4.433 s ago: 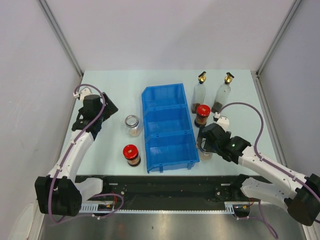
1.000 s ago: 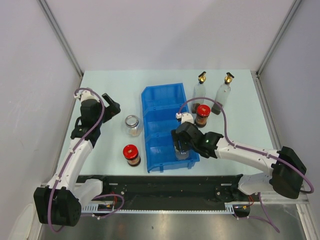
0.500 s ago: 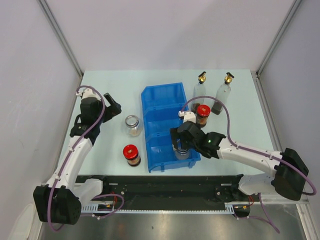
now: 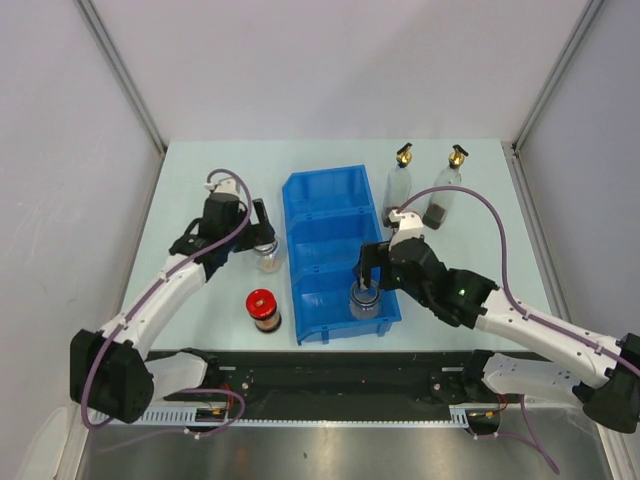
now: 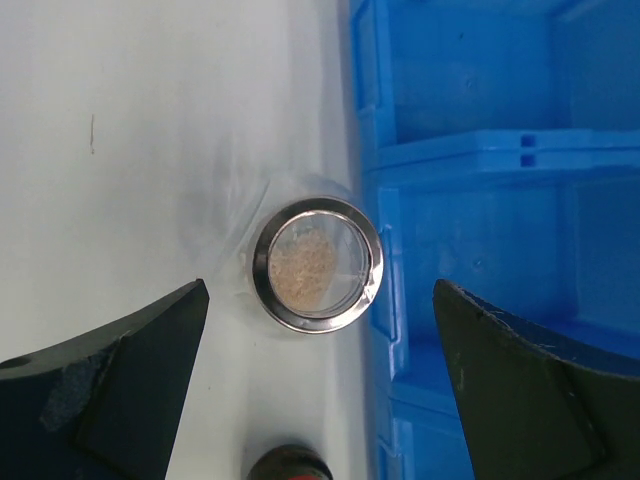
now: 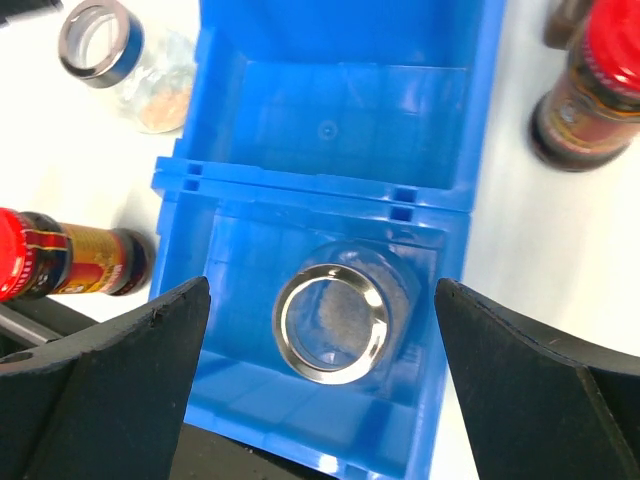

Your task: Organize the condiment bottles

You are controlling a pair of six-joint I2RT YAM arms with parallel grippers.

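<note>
Overhead and wrist views of two robot arms at a pale worktop (image 4: 200, 170) with a blue three-compartment bin (image 4: 325, 200) at its middle.

The left hand (image 5: 320, 290) is spread wide, holding nothing. Directly beneath it, between its two fingers and touching neither, a short clear silver-lidded jar (image 5: 317, 264) stands upright on the worktop. The bin's outer wall is just beside this jar. A short brown red-lidded jar (image 4: 262, 308) stands on the worktop behind this hand, nearer the arm's base.

The right hand (image 6: 322, 290) is also spread wide and holds nothing. It hangs over the bin's nearest compartment. A second silver-lidded jar (image 6: 333, 323) stands upright in that compartment, right under the hand, with both fingers clear of it. Outside the bin, past this hand's right finger, a second red-lidded jar (image 6: 590, 80) stands on the worktop. Beyond the hand, two tall clear bottles with gold spouts (image 4: 400, 185) (image 4: 445, 190) stand side by side near the bin's far end.
</note>
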